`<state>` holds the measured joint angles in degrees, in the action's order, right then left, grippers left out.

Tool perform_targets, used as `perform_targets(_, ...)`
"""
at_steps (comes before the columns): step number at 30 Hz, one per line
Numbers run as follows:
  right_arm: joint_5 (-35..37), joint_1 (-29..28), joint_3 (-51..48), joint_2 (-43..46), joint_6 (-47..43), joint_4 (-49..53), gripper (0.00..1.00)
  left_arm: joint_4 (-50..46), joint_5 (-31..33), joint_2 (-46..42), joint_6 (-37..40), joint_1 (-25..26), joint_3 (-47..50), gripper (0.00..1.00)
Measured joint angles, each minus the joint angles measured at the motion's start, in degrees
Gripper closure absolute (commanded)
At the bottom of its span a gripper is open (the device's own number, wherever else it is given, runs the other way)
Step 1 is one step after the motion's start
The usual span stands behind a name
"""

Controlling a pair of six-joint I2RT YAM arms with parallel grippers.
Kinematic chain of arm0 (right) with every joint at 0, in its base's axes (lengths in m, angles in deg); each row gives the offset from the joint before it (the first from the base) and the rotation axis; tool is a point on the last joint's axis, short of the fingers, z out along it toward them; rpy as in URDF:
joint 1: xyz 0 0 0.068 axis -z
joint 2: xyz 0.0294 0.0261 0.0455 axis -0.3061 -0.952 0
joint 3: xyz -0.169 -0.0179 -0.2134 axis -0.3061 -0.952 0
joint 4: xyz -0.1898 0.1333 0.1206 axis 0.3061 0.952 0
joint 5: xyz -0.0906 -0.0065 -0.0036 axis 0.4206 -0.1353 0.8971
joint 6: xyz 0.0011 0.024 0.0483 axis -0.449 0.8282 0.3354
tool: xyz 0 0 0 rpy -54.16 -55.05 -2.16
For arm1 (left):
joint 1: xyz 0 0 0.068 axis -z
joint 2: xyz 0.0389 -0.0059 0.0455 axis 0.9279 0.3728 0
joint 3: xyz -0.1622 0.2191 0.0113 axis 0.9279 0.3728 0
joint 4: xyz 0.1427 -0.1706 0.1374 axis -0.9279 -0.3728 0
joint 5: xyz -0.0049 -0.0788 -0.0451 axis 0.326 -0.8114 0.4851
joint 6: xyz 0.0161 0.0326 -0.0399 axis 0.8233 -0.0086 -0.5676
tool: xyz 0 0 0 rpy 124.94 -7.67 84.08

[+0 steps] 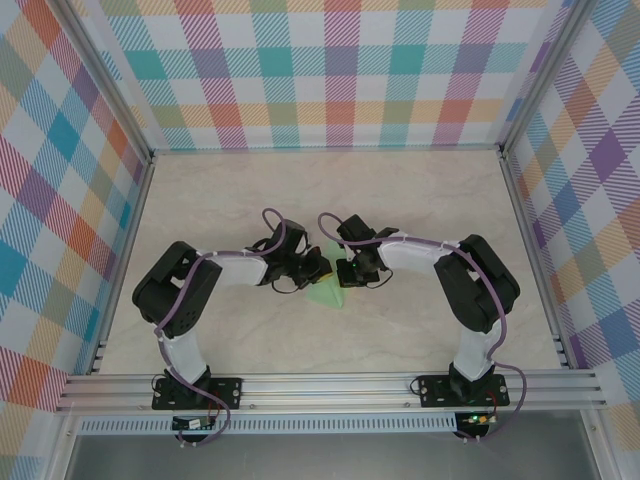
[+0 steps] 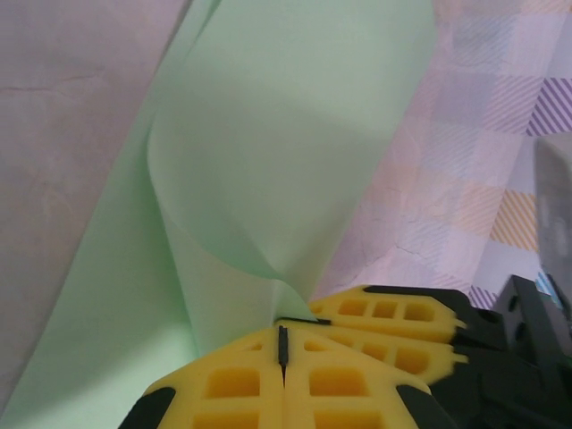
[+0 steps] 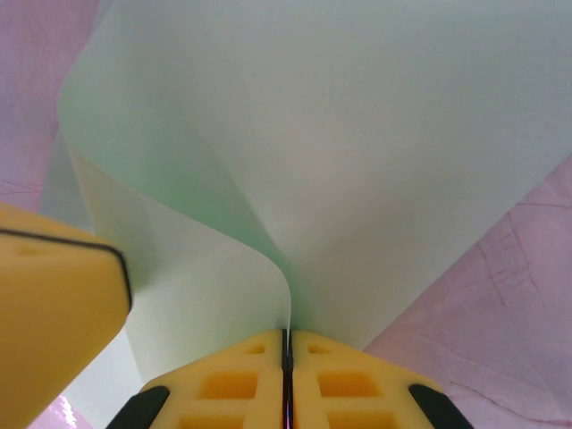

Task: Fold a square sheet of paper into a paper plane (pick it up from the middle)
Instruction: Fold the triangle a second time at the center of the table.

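The left gripper and right gripper each pinch the thin pale mint-green square sheet of paper, curling up just ahead of their fingertips; hold both pinches level, edges matched (no tugging apart); wrist views reveal the curl, the top view how near the 2 grippers sit.

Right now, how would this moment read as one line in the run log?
left gripper: shut on sheet of paper | right gripper: shut on sheet of paper | paper shape: bent over in a soft curve | grippers: close together
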<state>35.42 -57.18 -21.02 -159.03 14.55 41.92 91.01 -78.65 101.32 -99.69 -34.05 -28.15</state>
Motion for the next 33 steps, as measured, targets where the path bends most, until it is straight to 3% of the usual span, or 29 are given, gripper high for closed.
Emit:
perform_targets(11,-0.09,0.0,0.0,0.0,0.44,-0.04,0.84,0.55,0.0,3.02,0.24,-0.04,0.0,1.0)
perform_targets(18,0.52,0.17,0.22,1.51,2.29,0.79,0.6,2.43,0.02,3.06,1.01,-0.04,0.92,1.0)
perform_targets(23,2.36,1.09,0.11,6.75,3.76,2.47,0.53,2.86,0.02,3.06,1.33,-0.04,1.07,1.0)
perform_targets(25,2.29,1.16,-0.26,9.07,4.66,2.54,0.56,2.86,0.02,3.04,1.36,-0.04,1.07,1.0)
perform_targets(30,-4.52,1.4,-4.44,12.7,9.6,-2.32,0.85,2.84,0.02,3.04,1.55,-0.04,1.07,1.0)
perform_targets(33,-10.23,1.38,-7.19,12.37,13.73,-6.88,0.92,2.82,0.02,3.04,1.73,-0.04,1.07,1.0)
